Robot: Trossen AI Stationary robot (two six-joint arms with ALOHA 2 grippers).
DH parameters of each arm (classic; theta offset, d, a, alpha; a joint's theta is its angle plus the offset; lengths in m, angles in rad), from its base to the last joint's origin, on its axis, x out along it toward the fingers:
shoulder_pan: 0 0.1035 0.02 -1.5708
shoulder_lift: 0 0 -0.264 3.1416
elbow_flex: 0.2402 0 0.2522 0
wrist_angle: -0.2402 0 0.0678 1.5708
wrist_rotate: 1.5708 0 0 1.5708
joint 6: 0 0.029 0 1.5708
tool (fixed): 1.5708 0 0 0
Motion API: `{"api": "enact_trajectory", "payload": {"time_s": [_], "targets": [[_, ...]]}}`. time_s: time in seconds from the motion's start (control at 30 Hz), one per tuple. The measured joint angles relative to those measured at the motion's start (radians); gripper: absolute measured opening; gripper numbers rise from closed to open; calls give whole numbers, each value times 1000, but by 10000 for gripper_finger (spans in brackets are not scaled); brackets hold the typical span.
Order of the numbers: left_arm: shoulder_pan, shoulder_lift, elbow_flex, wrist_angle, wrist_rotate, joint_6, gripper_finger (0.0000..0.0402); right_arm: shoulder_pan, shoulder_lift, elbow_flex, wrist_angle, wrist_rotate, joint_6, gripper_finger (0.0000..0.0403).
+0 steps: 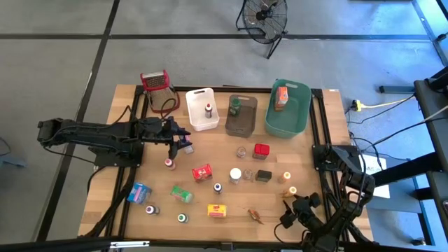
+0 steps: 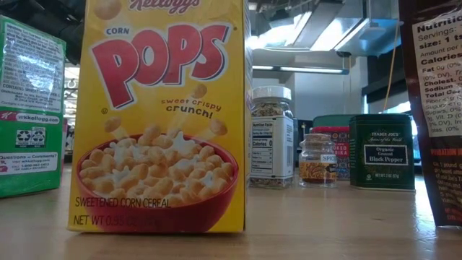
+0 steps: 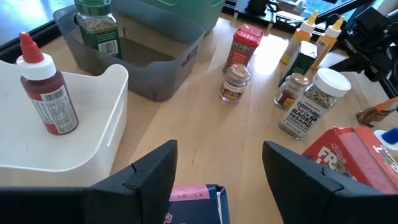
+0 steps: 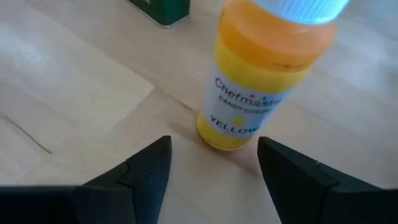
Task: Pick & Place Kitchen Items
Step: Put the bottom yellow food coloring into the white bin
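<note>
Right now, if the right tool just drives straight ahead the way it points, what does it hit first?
Most likely the yellow colouring bottle: it stands upright just beyond the open right tool, about centred in the gap. Depth is hard to judge.

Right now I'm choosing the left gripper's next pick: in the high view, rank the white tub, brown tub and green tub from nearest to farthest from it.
From the left gripper:
1. White tub, just beyond it.
2. Brown tub, mid-table.
3. Green tub, farthest right.

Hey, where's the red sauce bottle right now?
The red sauce bottle stands upright inside the white tub at the table's far edge in the high view, left of the brown tub.
</note>
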Motion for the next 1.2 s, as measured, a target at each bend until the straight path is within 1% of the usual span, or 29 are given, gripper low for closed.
{"api": "enact_trajectory", "payload": {"time_s": [0.07,0.33,0.5,0.6,0.73,0.8,0.97,1.07,1.2], "targets": [[-7,0,0,0,0,-2,232,0,0,0,-3,26,1,240],[-62,0,0,0,0,-1,233,0,0,0,-89,65,43,240],[-92,0,0,0,-7,-1,231,0,0,0,-134,69,69,240],[-104,0,0,0,-7,-2,232,-1,0,-15,-131,84,76,240],[-113,0,0,3,-11,-1,232,-10,0,-59,-75,111,82,240],[-116,0,0,3,-17,0,231,-16,0,-74,-44,112,81,240],[-116,0,0,3,-19,0,232,-19,0,-76,-42,114,58,240],[-116,0,0,3,-19,0,232,-19,0,-76,-46,114,54,228],[-116,0,0,3,-19,0,231,-20,0,-76,-60,114,53,194]]}}
